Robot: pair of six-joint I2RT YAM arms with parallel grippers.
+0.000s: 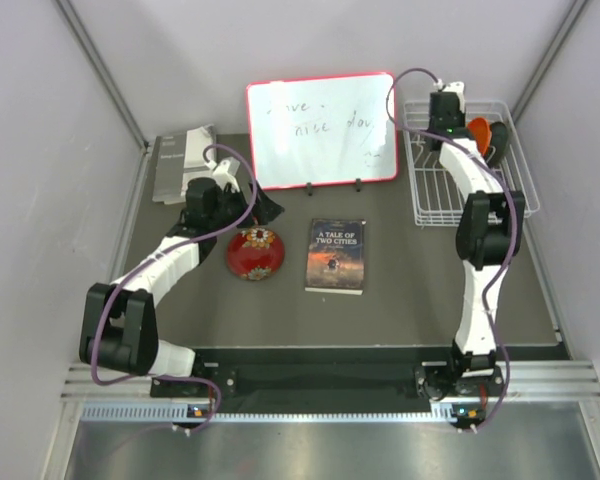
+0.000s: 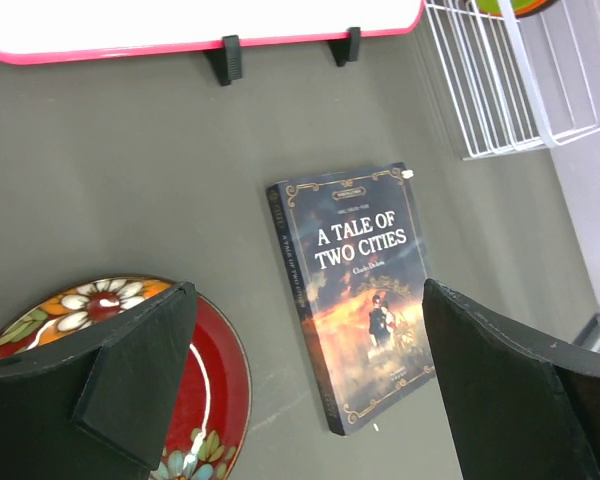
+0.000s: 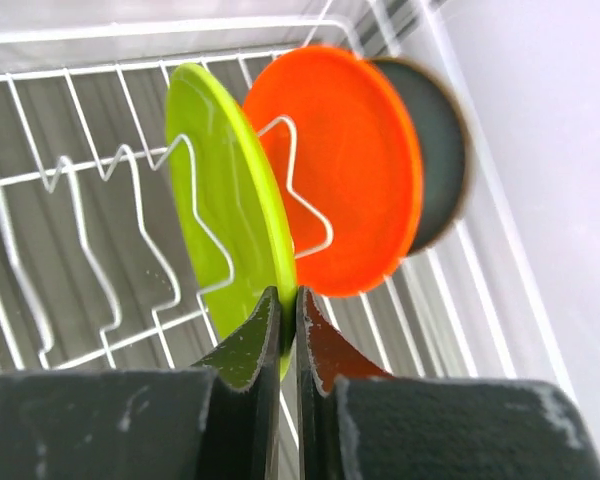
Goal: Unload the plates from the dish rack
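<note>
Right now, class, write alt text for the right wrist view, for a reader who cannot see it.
The right gripper pinches the lower rim of a lime green plate that stands upright between the tines of a white wire dish rack. Just beyond it stand an orange plate and, partly hidden behind that, a dark teal plate.

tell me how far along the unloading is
Done: the red plate lies on the table beside the book. In hand: the right tool is pinched on the rim of the green plate, in the rack. Left: that one, the orange plate and the teal plate all stand in the rack.
</note>
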